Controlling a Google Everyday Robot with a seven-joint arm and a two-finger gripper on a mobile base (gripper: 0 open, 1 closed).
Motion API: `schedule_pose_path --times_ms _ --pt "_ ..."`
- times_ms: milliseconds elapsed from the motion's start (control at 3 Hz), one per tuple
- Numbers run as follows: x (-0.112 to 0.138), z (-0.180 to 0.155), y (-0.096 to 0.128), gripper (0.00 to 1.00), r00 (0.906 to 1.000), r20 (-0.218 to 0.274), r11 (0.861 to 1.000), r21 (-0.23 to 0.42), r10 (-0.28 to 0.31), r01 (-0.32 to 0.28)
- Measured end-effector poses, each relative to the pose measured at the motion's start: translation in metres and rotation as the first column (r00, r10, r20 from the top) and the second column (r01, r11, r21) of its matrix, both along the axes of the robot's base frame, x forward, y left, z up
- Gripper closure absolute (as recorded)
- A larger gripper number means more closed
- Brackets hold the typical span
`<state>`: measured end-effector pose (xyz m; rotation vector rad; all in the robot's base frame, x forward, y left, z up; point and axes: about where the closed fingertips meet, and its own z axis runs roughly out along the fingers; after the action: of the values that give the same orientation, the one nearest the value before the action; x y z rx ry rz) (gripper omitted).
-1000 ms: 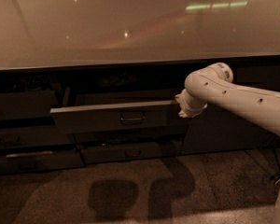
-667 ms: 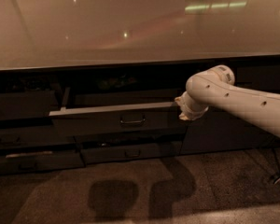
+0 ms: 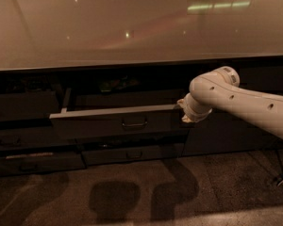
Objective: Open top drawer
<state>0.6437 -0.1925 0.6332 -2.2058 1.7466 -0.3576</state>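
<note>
The top drawer (image 3: pixel 99 124) is a wide dark front with a pale rim along its top edge. It stands pulled out from under the counter, with its small loop handle (image 3: pixel 135 124) at the centre. My white arm reaches in from the right. The gripper (image 3: pixel 184 113) sits at the arm's wrist end against the drawer's right end, and its fingertips show at the wrist's tip.
A glossy pale counter top (image 3: pixel 132 27) spans the view above. Shallower dark drawer fronts (image 3: pixel 132 153) lie below and to the left (image 3: pixel 23 140). A dark cabinet door (image 3: pixel 221 135) is behind the arm. The speckled floor (image 3: pixel 132 197) shows shadows.
The drawer front has come slightly further out toward the camera and down-left. The arm's wrist has stayed at the drawer's right end.
</note>
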Motion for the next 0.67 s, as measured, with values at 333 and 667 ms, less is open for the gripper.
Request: schedule_pose_path --times_ms 333,667 --pt "-0.0001 -0.0001 0.0001 1.0 1.0 0.0 1.0 0.0 0.0 0.0" --pt "-0.0049 -0.0013 0.0041 1.0 0.9998 0.006 1.0 -0.009 0.019 -0.019"
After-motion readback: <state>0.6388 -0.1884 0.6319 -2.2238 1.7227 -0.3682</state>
